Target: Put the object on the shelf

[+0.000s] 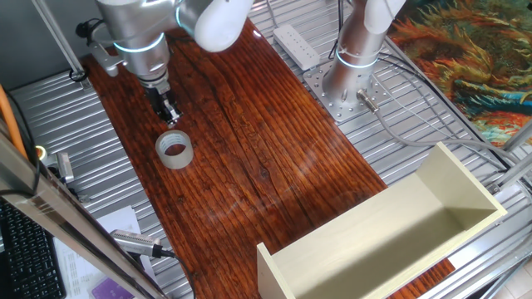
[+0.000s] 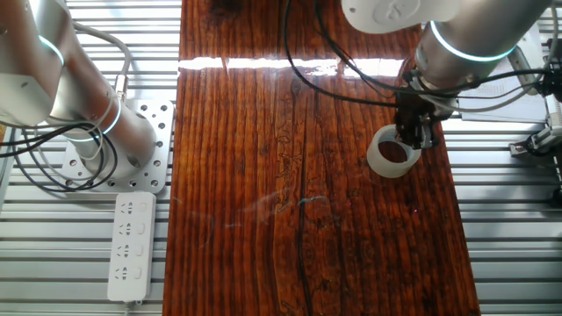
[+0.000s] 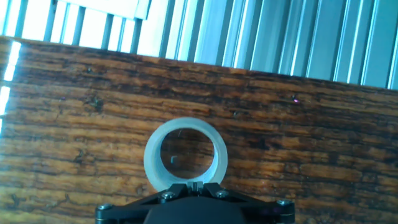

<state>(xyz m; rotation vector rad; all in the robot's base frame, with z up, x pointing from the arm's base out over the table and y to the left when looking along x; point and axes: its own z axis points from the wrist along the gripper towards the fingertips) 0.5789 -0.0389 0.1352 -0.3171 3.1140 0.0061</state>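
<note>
One long board of dark, glossy wood [image 1: 249,149] runs across a ribbed metal table [image 1: 58,124], with a white power strip [image 2: 132,244] and a second arm's base [image 1: 353,79] on the metal and the cream shelf [image 1: 391,237] at the board's near end in one fixed view. The tape roll [image 1: 174,150] lies flat on the wood, well apart from the shelf. The gripper [image 1: 169,110] hangs well above the roll's rim, holding nothing; its fingers look close together, but I cannot tell how far the jaws stand open.
</note>
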